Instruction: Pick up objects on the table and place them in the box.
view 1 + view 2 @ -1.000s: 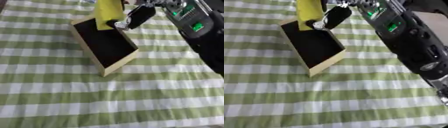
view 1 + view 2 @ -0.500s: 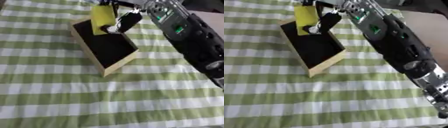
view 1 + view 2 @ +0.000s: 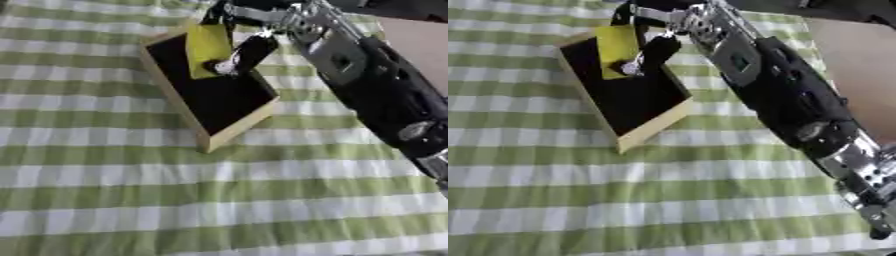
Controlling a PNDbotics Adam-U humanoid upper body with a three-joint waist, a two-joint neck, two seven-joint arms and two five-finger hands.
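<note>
Over the far end of the box (image 3: 219, 97) the right robot hand (image 3: 249, 47) holds a yellow object (image 3: 208, 42), fingers curled around it, with the piece pinched upright and its lower edge down inside the black interior. Compared with a second ago the yellow object sits lower — earlier it stood above the far rim, now it overlaps the box floor area — and the arm reaches further across the table (image 3: 105, 200). Judged from that, the placing step is nearly finished; release is still to come, and whether the piece touches the bottom cannot be told. Count — one box, one yellow object, one robot hand in view. No other loose objects show on the green-and-white checked cloth. The left robot hand appears in neither view.
</note>
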